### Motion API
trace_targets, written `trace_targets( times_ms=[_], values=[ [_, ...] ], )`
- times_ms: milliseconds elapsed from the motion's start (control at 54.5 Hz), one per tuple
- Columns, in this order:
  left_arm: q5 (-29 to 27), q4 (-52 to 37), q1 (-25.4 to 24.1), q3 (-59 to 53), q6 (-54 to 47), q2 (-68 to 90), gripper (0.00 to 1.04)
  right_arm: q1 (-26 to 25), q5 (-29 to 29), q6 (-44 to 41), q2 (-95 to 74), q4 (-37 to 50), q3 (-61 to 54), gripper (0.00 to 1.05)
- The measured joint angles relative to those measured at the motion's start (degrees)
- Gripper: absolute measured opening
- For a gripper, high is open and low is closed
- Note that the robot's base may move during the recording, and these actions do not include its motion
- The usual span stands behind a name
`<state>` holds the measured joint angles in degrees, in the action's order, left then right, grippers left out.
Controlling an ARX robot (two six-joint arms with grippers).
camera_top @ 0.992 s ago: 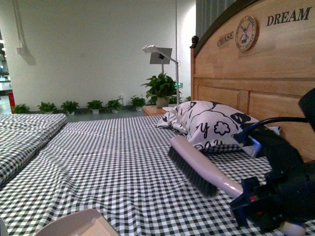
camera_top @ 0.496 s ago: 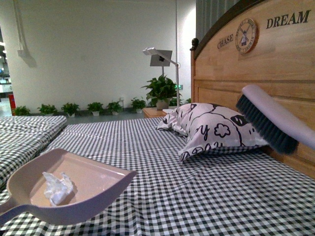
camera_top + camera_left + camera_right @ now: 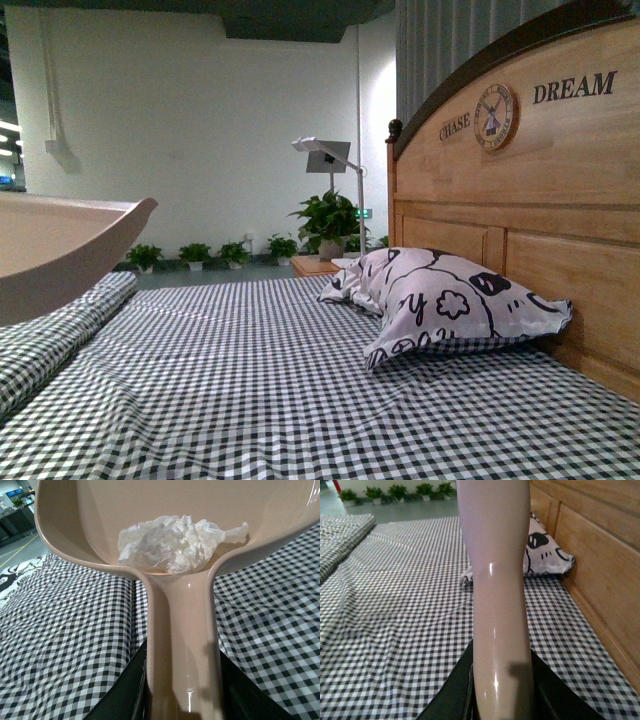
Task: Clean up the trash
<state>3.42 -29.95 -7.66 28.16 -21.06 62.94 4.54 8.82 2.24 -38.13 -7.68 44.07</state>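
My left end effector (image 3: 182,700) is closed around the handle of the beige dustpan (image 3: 180,645); its dark jaws press against both sides of the handle at the near edge of the left wrist view. The crumpled tissue wad (image 3: 175,540) lies inside the pan, at the back where the scoop narrows into the handle, touching the pan's inner wall. The dustpan is held in the air above the black-and-white checked bedsheet (image 3: 65,645), not touching it. In the front view only a corner of the pan's scoop (image 3: 60,245) shows at the left edge, raised well above the bed, and the tissue is hidden from that side.

My right end effector (image 3: 500,695) is clamped on the pale lilac brush handle (image 3: 497,595), with its dark jaws on either side of the shaft. The bristle end is out of frame, so I cannot tell how it is turned. Beyond the handle, the white pillow with black doodles (image 3: 542,550) lies on the checked sheet against the wooden headboard (image 3: 600,570). In the front view the headboard carries the words "CHASE" and "DREAM" around a round emblem (image 3: 494,116), and neither of my arms shows there.
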Motion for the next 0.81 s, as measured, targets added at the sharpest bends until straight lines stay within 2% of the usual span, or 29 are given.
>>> trace_targets(
  times_ms=[257, 459, 808],
  values=[
    [-0.63, 6.75, 1.01, -4.57, 1.49, -18.53, 0.27, -2.93, 0.37, 3.58, 8.46, -3.21, 0.52, 0.20],
    [0.52, 16.37, 1.73, -6.40, 3.10, -34.56, 0.27, 1.66, -3.98, 5.64, 10.21, -2.32, 0.63, 0.20],
    [1.07, 22.12, 0.74, -7.41, 6.14, -43.39, 0.27, 4.28, -7.74, 5.99, 10.49, -1.64, -0.24, 0.20]
  ],
)
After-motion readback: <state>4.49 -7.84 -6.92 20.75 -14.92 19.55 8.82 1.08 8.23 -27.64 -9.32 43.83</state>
